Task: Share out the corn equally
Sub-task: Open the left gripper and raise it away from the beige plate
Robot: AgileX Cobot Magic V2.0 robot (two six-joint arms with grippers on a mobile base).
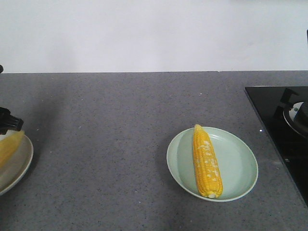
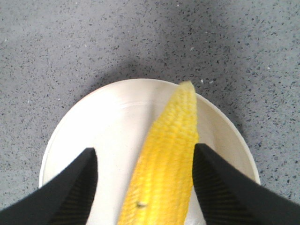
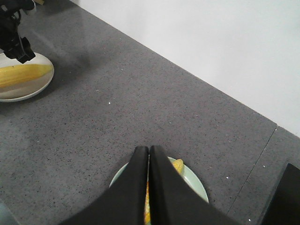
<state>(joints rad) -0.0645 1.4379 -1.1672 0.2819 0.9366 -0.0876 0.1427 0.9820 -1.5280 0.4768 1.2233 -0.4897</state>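
Corn is lying one cob to a plate: one cob (image 1: pixel 207 162) is resting on the green plate (image 1: pixel 243 166) with its tip pointing away from the robot, and another cob (image 2: pixel 164 164) is sitting on the white plate (image 2: pixel 93 126). The left gripper (image 2: pixel 145 183) is hanging spread wide, straddling that cob, whose long axis is running out between the fingers rather than across them. The right gripper (image 3: pixel 149 187) is hovering pressed closed and empty above the green plate.
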